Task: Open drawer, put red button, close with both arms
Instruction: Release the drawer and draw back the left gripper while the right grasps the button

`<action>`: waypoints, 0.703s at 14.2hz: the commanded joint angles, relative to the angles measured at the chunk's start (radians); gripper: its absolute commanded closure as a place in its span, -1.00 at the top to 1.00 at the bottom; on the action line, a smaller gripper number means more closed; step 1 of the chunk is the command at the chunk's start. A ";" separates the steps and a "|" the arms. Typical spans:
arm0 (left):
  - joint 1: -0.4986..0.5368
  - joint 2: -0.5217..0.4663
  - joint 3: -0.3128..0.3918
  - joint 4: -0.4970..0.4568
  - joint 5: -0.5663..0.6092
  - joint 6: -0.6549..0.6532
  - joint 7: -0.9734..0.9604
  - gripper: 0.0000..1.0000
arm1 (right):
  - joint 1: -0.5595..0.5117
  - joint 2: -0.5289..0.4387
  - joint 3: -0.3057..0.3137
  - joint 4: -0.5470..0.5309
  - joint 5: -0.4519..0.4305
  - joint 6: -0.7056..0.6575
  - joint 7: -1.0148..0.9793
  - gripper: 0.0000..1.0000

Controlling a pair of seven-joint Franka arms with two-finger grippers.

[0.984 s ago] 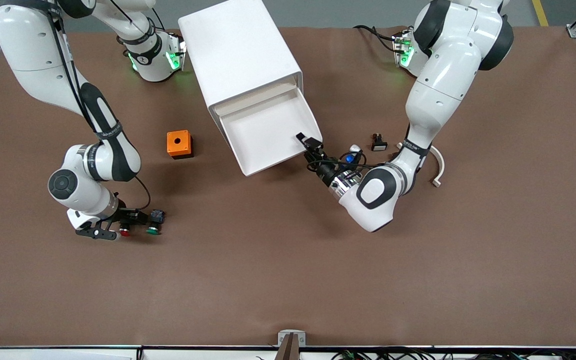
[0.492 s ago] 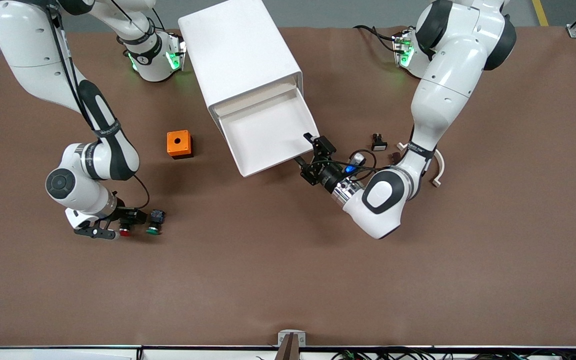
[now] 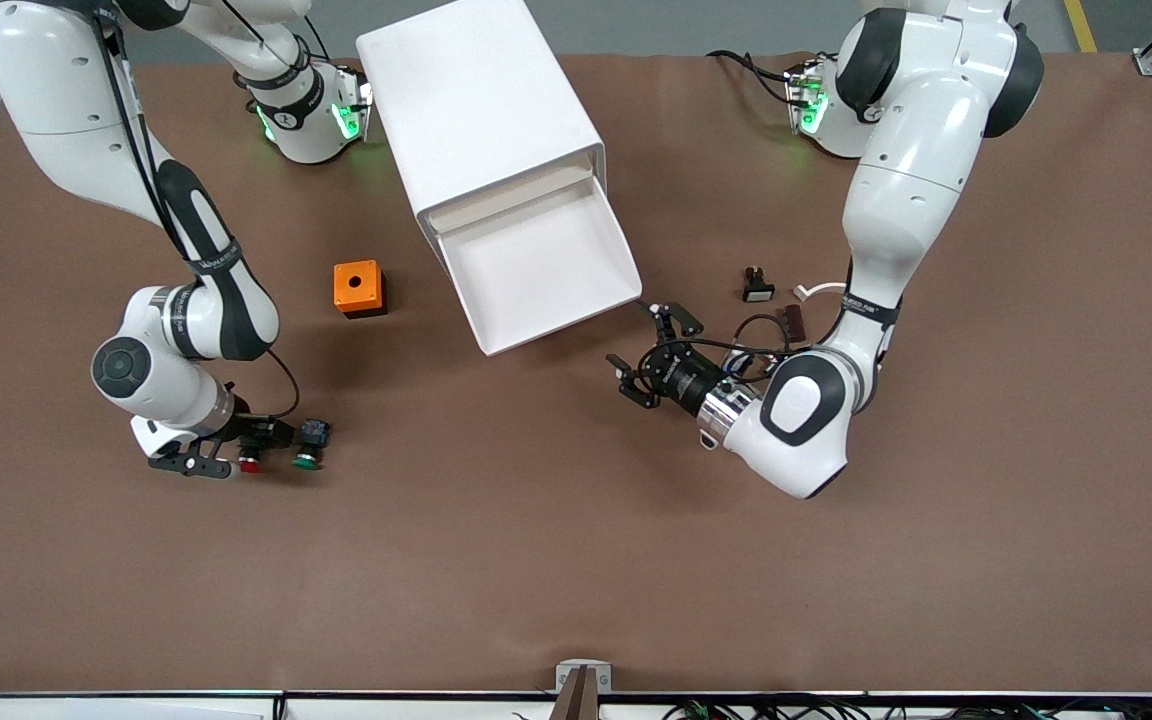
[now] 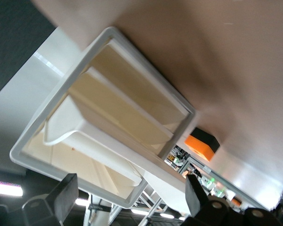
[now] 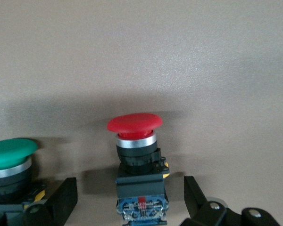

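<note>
The drawer [image 3: 536, 262], the top one of the white cabinet [image 3: 476, 110], stands pulled out toward the front camera and holds nothing. My left gripper [image 3: 648, 352] is open and empty above the table, just nearer the camera than the drawer's front corner at the left arm's end; its wrist view faces the cabinet [image 4: 132, 122]. The red button [image 3: 249, 464] lies on the table toward the right arm's end. My right gripper [image 3: 234, 452] is low over it and open. In the right wrist view the red button [image 5: 135, 123] lies between the two fingers [image 5: 61, 197], untouched.
A green-capped button [image 3: 307, 459] lies right beside the red one, also in the right wrist view [image 5: 9, 151]. An orange box with a hole [image 3: 359, 288] sits beside the drawer. A small black switch [image 3: 758, 287] and small loose parts [image 3: 792, 318] lie near the left arm.
My left gripper has come off the drawer's front corner and drawn back toward the front camera with its fingers spread. The right gripper has stayed over the red button.
</note>
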 commanded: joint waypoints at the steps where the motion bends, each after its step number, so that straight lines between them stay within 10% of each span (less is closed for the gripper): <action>1: -0.020 -0.014 0.051 0.047 0.024 0.039 0.163 1.00 | -0.007 -0.033 0.005 -0.033 -0.010 -0.004 0.006 1.00; 10: -0.075 -0.158 0.066 0.055 0.468 0.273 0.510 0.99 | -0.006 -0.031 0.005 -0.033 -0.010 -0.004 0.012 0.65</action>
